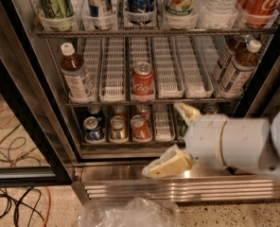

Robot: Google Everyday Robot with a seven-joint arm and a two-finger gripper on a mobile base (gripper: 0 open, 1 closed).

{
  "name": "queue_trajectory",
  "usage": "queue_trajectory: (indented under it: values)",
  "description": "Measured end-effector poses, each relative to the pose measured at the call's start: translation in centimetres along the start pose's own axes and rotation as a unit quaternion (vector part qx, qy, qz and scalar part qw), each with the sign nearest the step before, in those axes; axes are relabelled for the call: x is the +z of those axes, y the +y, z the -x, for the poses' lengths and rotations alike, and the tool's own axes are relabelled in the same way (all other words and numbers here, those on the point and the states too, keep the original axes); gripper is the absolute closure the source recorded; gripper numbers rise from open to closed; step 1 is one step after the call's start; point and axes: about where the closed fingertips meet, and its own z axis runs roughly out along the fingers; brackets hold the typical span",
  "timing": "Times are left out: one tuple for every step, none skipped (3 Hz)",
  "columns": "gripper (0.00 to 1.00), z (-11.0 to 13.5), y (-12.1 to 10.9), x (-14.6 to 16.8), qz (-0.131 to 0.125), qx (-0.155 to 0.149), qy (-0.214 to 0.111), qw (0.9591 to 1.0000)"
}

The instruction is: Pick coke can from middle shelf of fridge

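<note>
In the fridge (178,191), middle shelf (168,77): the coke can (143,81) stands upright at the front end of a white lane tray, near the centre of the rack. Nothing touches it.
Neighbours: left tea bottle (76,74) at the can's 9 o'clock, two lanes off. Right tea bottles (237,67) at its 3 o'clock, by the fridge wall. The lane fronts on either side of the can look bare.
Tool (162,139): low, in front of the bottom rack and the ribbed steel base. Cream fingers (170,163) are spread wide and hold nothing.
Can from tool: about 11 o'clock, one rack higher and deeper in. Well apart, no contact.
Step in hand: approach, by my reading. The grasp is not yet begun.
Next move calls for: lifting the tool to middle-shelf height, shifting it a little toward 9 o'clock, and lining the wide jaws up on either side of the can before reaching in.
Watch: the shelf's front wire and the small cans (114,126) on the rack below lie close to the likely path.
</note>
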Motion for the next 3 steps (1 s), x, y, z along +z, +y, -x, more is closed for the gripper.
queue_trajectory:
  values:
    - [0.0,-5.5,1.1,3.0,-0.032,0.079,-0.06,0.9945]
    - [0.0,-6.1,-0.4,3.0,-0.071,0.109,-0.098,0.9867]
    - [0.0,-6.1,-0.4,3.0,-0.071,0.109,-0.098,0.9867]
